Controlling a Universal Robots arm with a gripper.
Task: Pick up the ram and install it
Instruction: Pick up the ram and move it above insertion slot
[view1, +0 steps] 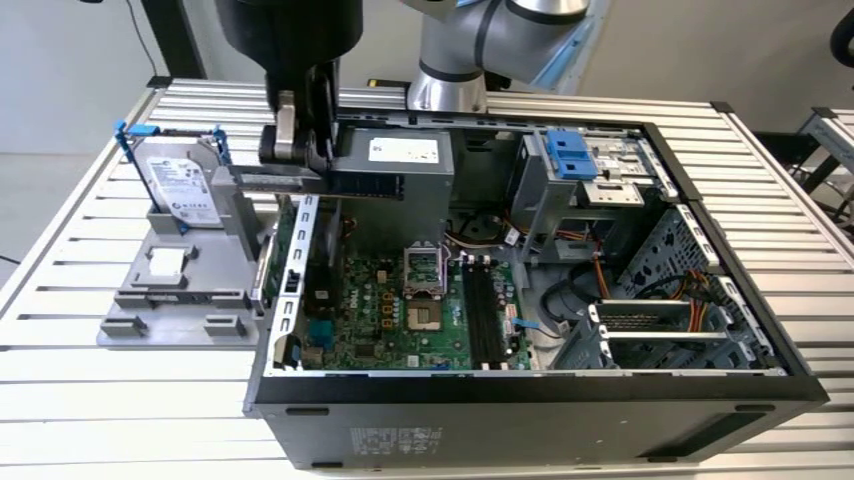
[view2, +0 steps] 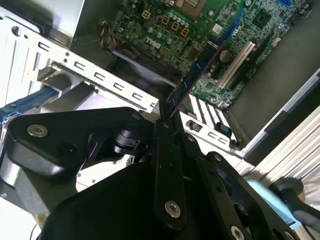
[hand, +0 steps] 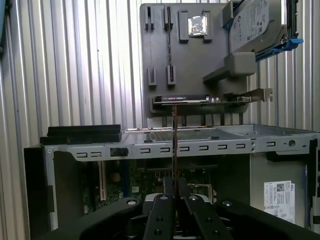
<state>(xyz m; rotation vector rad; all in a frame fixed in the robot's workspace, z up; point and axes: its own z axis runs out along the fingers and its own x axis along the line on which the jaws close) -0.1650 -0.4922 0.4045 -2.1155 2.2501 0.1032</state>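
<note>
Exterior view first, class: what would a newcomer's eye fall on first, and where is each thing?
The open computer case with its green motherboard fills the middle. Over its slotted rim, the gripper clamps the dark ram; a blue-framed hard drive stands on a grey fixture at the exterior view's left.

My arm (view1: 454, 50) shows silver-grey rounded joints; I see a matte black gripper (hand: 173, 186) with small silver screws (view2: 173, 209).

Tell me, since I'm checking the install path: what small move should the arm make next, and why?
Probably shift the ram toward the exterior view's right, over the black memory slots. The gripper is shut on the ram, held above the case wall, apart from those slots.
</note>
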